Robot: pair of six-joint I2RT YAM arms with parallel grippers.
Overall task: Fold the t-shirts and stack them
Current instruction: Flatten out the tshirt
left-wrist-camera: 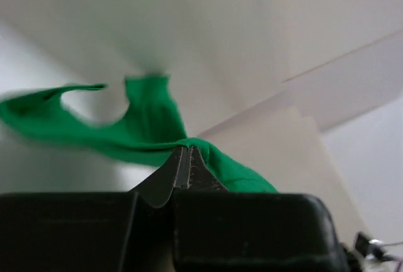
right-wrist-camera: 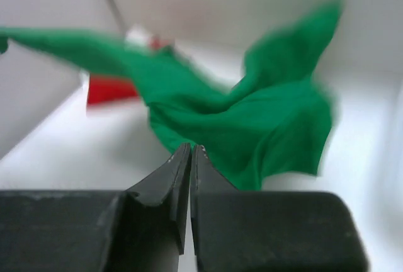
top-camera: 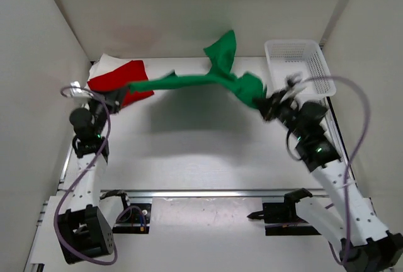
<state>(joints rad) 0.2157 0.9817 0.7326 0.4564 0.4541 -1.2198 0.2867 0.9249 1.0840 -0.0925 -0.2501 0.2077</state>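
The green t-shirt (top-camera: 189, 82) hangs stretched in the air between my two grippers, twisted into a band, with one sleeve flung up at the back. My left gripper (top-camera: 126, 90) is shut on its left end; in the left wrist view the cloth (left-wrist-camera: 145, 127) drapes over my shut tips (left-wrist-camera: 187, 149). My right gripper (top-camera: 264, 105) is shut on its bunched right end; in the right wrist view the cloth (right-wrist-camera: 252, 121) spreads just beyond my shut tips (right-wrist-camera: 191, 148). The red t-shirt (top-camera: 123, 77) lies folded on the white t-shirt (top-camera: 106, 63) at the back left.
A white plastic mesh basket (top-camera: 299, 64) stands at the back right, just behind my right gripper. White walls close in the table on the left, back and right. The red shirt also shows in the right wrist view (right-wrist-camera: 110, 89).
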